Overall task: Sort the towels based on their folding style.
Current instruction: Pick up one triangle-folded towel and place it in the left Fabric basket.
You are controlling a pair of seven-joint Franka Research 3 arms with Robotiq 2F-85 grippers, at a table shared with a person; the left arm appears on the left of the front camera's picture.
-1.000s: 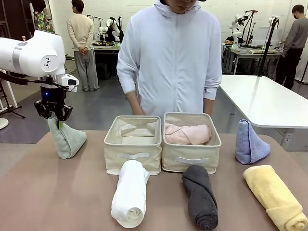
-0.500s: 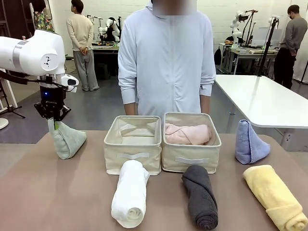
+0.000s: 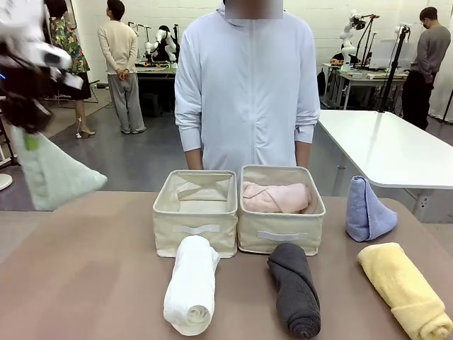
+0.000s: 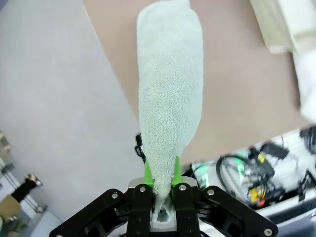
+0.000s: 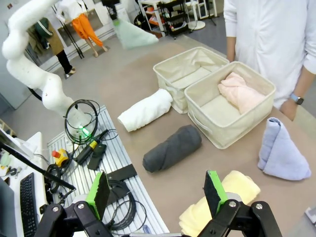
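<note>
At far left, the left fingers [image 4: 147, 172] pinch shut on the narrow tip of the pale green cone towel [image 3: 53, 177], which hangs in the air over the left edge of the desk [image 3: 92, 283]. The white rolled towel [image 3: 192, 283] lies just in front of the left basket [image 3: 166, 219]. The pink rolled towel [image 3: 276, 197] sits inside the right basket [image 3: 311, 227], with the dark grey rolled towel [image 3: 294, 287] before it. The blue cone towel [image 3: 368, 212] stands farther right, behind the yellow rolled towel [image 3: 403, 287]. The right fingers [image 5: 213, 190] stand wide apart, holding nothing.
</note>
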